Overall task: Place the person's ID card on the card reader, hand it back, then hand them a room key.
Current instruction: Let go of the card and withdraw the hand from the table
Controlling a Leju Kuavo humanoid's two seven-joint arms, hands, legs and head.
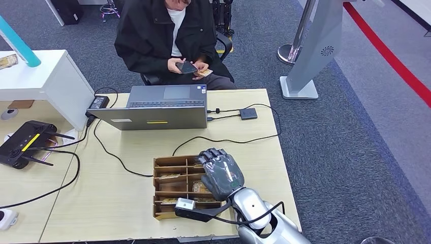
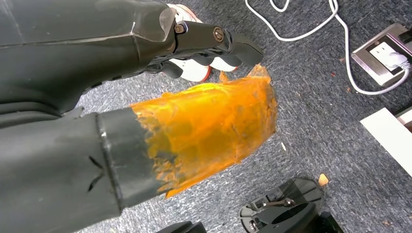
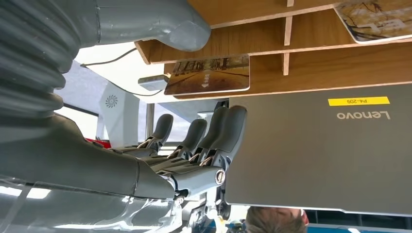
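Well to the left of the right hand (image 1: 220,173), at the table's far left edge, lies a black router (image 1: 23,142) with its antennas folded out, and cables trail from it across the light wooden table (image 1: 117,203). Nearer, just left of the hand and partly under it, sits a wooden compartment tray (image 1: 170,188) holding room key cards (image 1: 170,176) in several slots. In the right wrist view one room key card (image 3: 208,75) stands upright in a compartment just beside the thumb (image 3: 160,24). The right hand hovers over the tray's right end, palm down, its fingers (image 3: 228,131) loosely curved and apart, with nothing between them. Beyond the hand stands an open grey Lenovo laptop (image 1: 160,109), its lid back facing the robot and bearing a yellow sticker (image 3: 358,101). Past the laptop sits a person (image 1: 170,35) in a dark jacket, holding a phone (image 1: 187,67) and, beside it, a small card that looks like the ID card (image 1: 204,72). Beyond the hand, just right of the laptop on the table, is a small dark adapter (image 1: 248,113).

The left hand (image 2: 204,116) hangs over grey carpet, its thumb wrapped in orange tape, its dark fingers slightly bent and holding nothing.
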